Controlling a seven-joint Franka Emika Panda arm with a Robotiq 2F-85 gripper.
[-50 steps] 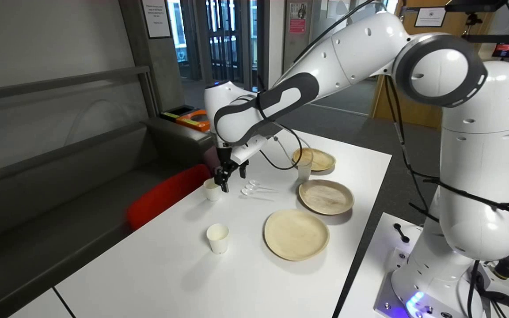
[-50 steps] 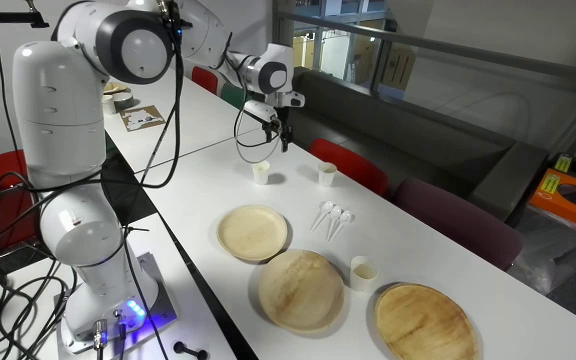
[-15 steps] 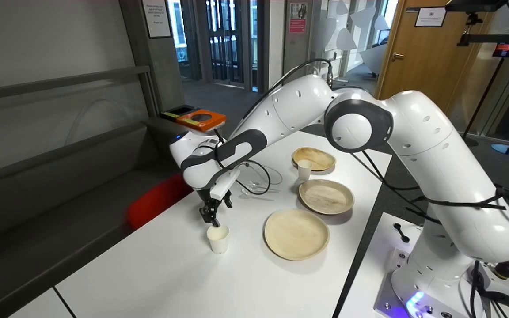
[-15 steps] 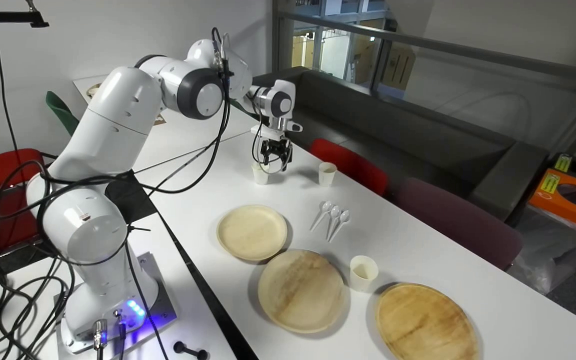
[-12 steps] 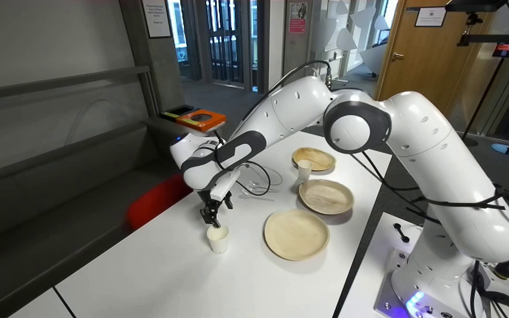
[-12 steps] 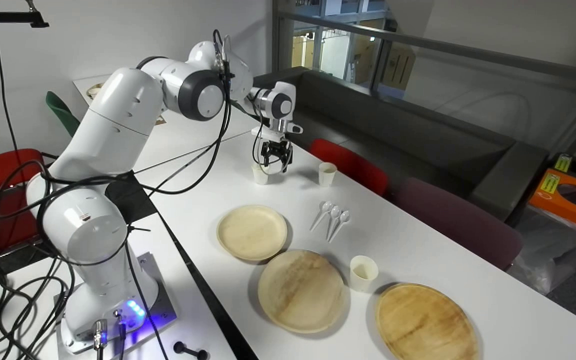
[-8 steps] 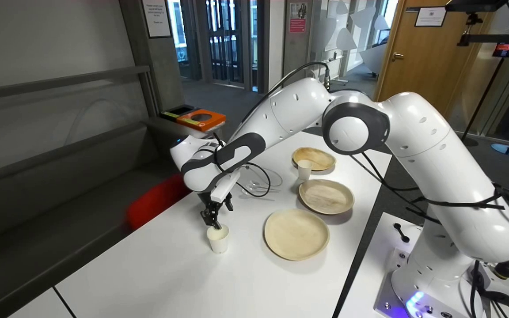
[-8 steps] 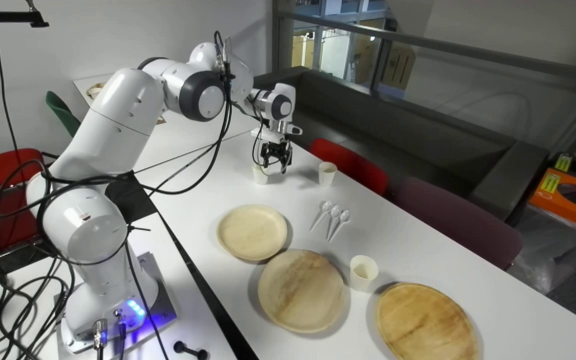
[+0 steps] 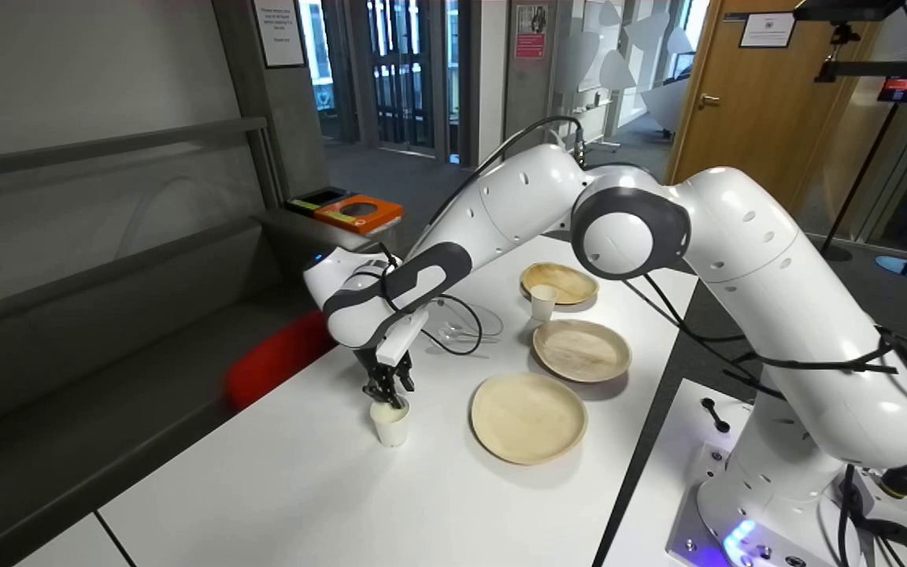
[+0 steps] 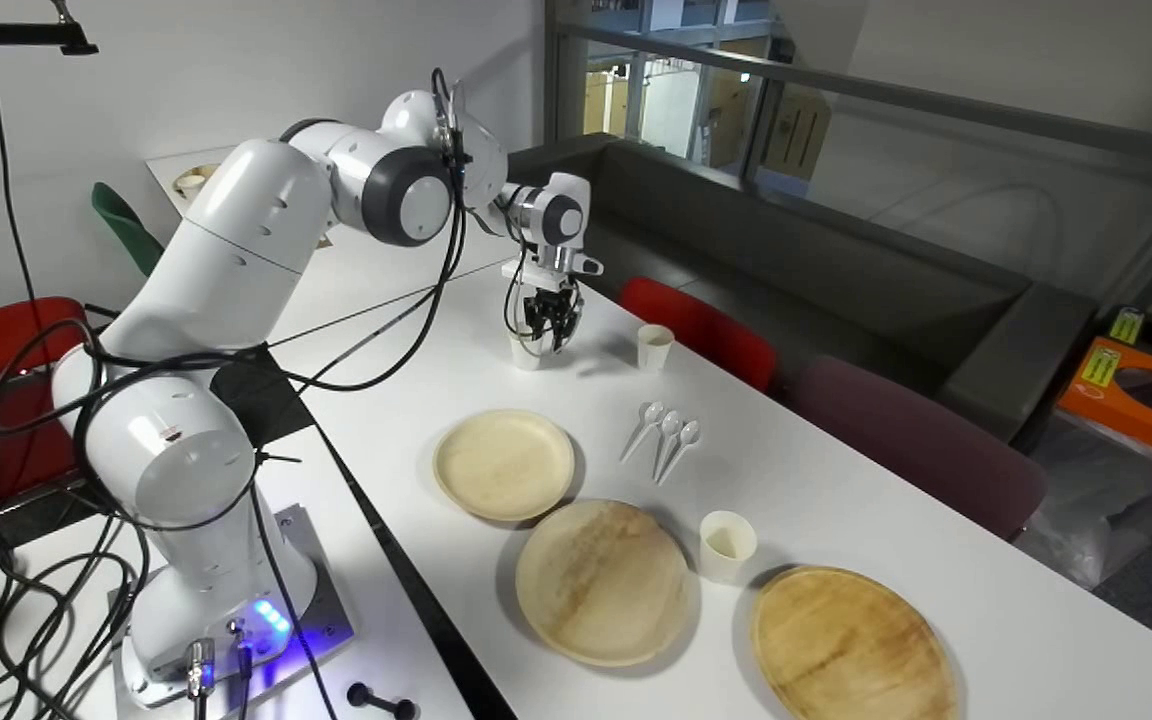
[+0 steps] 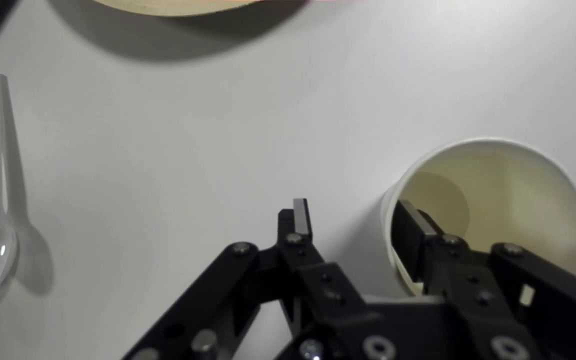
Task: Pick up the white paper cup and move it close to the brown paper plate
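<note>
The white paper cup (image 9: pixel 390 427) stands upright on the table; its upper part is partly hidden by my gripper in an exterior view (image 10: pixel 526 358). In the wrist view the cup (image 11: pixel 513 185) is at the right. My gripper (image 11: pixel 353 207) has one finger inside the cup against its near wall and the other outside, with a gap between that finger and the wall. The gripper also shows at the cup's rim in both exterior views (image 9: pixel 404 394) (image 10: pixel 547 338). The brown paper plate, pale tan and flat (image 9: pixel 528 419) (image 10: pixel 504 466), lies a short way from the cup.
Two browner dishes (image 9: pixel 582 351) (image 9: pixel 560 283) lie farther along the table. Another white cup (image 10: pixel 726 545) stands between them. A further cup (image 10: pixel 653 348) is near the red chair (image 10: pixel 701 330). Several clear spoons (image 10: pixel 669 440) lie on the table.
Over the past seconds my gripper has come over to this cup and down to it. Since half a second ago its fingers have drawn closer together, and the cup has shifted slightly.
</note>
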